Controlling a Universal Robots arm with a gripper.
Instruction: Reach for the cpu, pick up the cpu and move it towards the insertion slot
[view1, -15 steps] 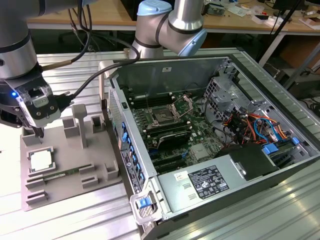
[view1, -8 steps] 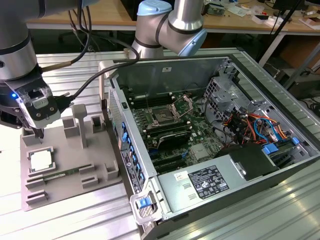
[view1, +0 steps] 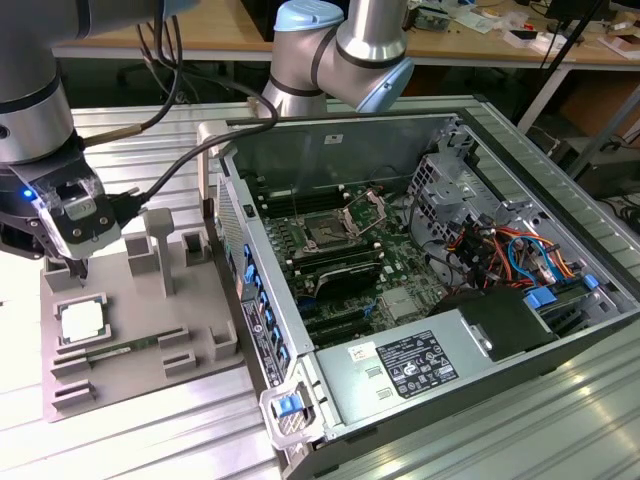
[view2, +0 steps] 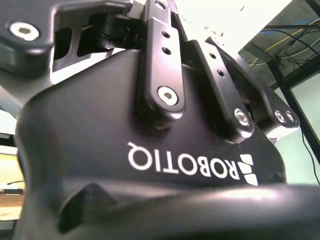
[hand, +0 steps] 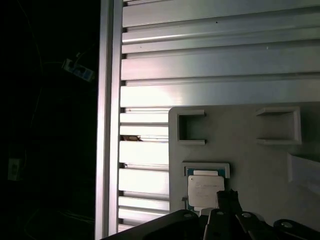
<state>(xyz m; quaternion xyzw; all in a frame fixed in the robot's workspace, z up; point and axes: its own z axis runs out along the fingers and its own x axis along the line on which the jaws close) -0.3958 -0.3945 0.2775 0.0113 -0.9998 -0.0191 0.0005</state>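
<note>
The cpu (view1: 82, 322), a thin square with a pale silver metal top, lies flat in a framed recess of the grey matte holder (view1: 140, 315) on the ribbed aluminium table (view1: 160, 440). The black hand (view1: 80, 268) hangs just above it; open or closed, I cannot tell. In the first wrist view the hand (hand: 227, 197) hides one cpu (hand: 202, 190) corner.

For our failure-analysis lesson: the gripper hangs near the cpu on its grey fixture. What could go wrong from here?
1. The cpu sits in a raised frame on the fixture; an off-centre descent by the gripper could strike the frame.
2. The case wall stands between the fixture and the insertion slot; a low carry might clip it.
</note>
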